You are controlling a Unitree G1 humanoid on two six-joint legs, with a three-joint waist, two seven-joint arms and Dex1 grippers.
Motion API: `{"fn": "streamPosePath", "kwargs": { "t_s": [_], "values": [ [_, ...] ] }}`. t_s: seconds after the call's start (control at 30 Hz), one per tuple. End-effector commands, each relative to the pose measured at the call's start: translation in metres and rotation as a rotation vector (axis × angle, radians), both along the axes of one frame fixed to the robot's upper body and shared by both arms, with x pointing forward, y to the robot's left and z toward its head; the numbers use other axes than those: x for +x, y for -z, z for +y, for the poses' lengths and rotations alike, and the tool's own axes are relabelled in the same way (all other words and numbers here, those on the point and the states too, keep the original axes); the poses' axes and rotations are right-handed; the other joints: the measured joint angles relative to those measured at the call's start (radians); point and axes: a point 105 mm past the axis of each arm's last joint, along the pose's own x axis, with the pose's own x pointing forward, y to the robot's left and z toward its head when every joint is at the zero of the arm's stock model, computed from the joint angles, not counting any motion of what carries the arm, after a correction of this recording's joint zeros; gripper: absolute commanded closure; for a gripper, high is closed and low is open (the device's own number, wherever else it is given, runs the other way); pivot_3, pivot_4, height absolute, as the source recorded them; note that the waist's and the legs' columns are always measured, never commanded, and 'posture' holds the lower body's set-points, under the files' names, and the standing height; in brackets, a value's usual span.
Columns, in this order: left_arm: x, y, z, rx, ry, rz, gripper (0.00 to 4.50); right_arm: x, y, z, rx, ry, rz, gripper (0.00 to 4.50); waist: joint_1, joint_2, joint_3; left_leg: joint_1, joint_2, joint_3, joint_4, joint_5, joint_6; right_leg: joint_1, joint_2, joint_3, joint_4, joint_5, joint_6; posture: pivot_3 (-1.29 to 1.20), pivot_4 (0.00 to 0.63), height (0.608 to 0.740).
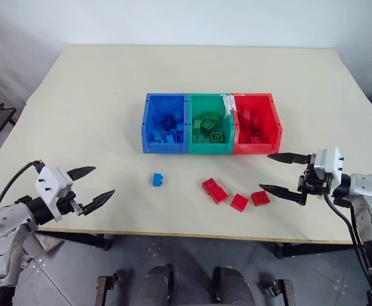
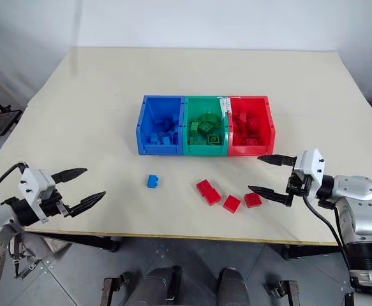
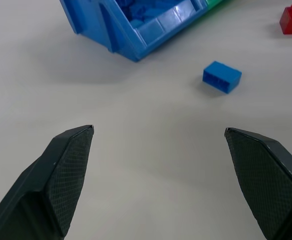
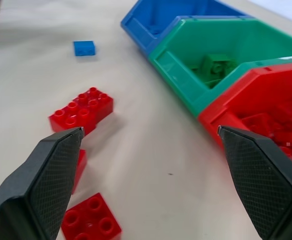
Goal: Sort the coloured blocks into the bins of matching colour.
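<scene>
Nearest the robot, both arms reach out low over the front edge of the pale table [image 1: 96, 83]. The left gripper [image 1: 96, 186] hangs at the table's front left corner with its two black fingers spread wide and nothing between them; it points forward and in toward the middle. The right gripper [image 1: 280, 173] is at the front right, fingers also wide apart and empty, pointing in toward the middle from the other side — its lower finger ends just beside the loose red blocks. A little farther in, four blocks lie on the table in front of the bins. A small blue block [image 1: 157, 180] sits alone to the left, on its side, below the blue bin. To its right is a long red block [image 1: 214, 190], twice as long as it is wide, with its long side running on a slant, from back-left to front-right. Next come two square red blocks — one [image 1: 239, 202] near the long one and one [image 1: 260, 197] just beside it, closest to the right gripper. Farther back, in the middle of the table, stand the three joined bins in a row: the blue bin [image 1: 147, 124] on the left, the green bin [image 1: 192, 144] in the middle, the red bin [image 1: 277, 125] on the right. Each holds blocks of its own colour. White tape [image 1: 228, 105] runs along the wall between the green and red bins.
</scene>
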Motion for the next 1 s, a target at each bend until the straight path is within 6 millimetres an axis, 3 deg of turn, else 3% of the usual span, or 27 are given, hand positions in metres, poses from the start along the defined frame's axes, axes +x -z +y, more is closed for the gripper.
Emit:
{"fn": "streamPosePath", "kwargs": {
  "t_s": [0.03,0.13,0.27,0.4,0.6,0.73,0.83,1.0],
  "values": [
    [0.001,-0.004,-0.009,0.017,0.04,-0.021,0.04,-0.004,-0.006,0.002,-0.012,-0.025,-0.013,0.0,0.001,0.0,0.0,0.0,0.0,0.0,0.0,0.0,0.0,0.0,0.0,0.0,0.0,0.0,0.0,0.0,0.15,0.74],
    [-0.001,-0.006,-0.024,0.006,0.104,-0.02,0.04,-0.009,-0.006,-0.009,-0.017,0.02,-0.009,0.0,0.006,0.0,0.0,0.0,0.0,0.0,0.0,0.0,0.0,0.0,0.0,0.0,0.0,0.0,0.0,0.0,0.15,0.74],
    [-0.007,-0.004,-0.051,-0.013,0.228,-0.002,0.04,-0.02,0.002,-0.038,-0.052,0.111,0.069,0.0,0.014,0.0,0.0,0.0,0.0,0.0,0.001,-0.001,0.0,0.0,0.0,0.0,0.0,0.0,0.0,0.0,0.15,0.74],
    [-0.024,-0.001,-0.099,-0.082,0.432,0.038,0.04,-0.027,0.005,-0.07,-0.092,0.223,0.047,0.0,0.011,0.0,0.0,-0.001,0.0,0.001,0.003,-0.002,0.001,0.001,0.0,0.0,-0.001,0.001,0.001,0.0,0.15,0.74],
    [-0.039,-0.001,-0.151,-0.055,0.651,0.013,0.04,-0.033,0.023,-0.094,-0.174,0.253,0.106,0.0,0.007,0.0,0.0,0.0,0.001,0.006,0.003,-0.002,0.001,0.001,0.001,0.001,0.0,0.001,0.001,0.0,0.15,0.74],
    [-0.036,-0.004,-0.148,-0.057,0.64,0.006,0.04,-0.022,0.026,-0.07,-0.166,0.158,0.102,0.0,-0.003,0.0,0.0,0.001,0.003,0.011,0.003,-0.002,0.001,0.001,0.002,0.001,-0.001,0.001,0.0,0.0,0.15,0.74],
    [-0.032,0.001,-0.128,-0.042,0.577,0.023,0.04,-0.015,0.03,-0.041,-0.173,0.035,0.133,0.0,-0.013,0.0,0.0,0.001,0.006,0.011,0.004,-0.003,0.0,0.001,0.003,0.002,-0.001,0.001,-0.001,0.0,0.15,0.74],
    [-0.034,0.013,-0.103,-0.023,0.502,0.056,0.04,-0.007,0.05,-0.024,-0.311,-0.076,0.231,0.0,-0.012,0.0,0.0,0.001,0.006,0.008,0.005,-0.005,0.001,0.001,0.004,0.002,-0.002,0.002,-0.001,0.0,0.15,0.74]
  ]
}}
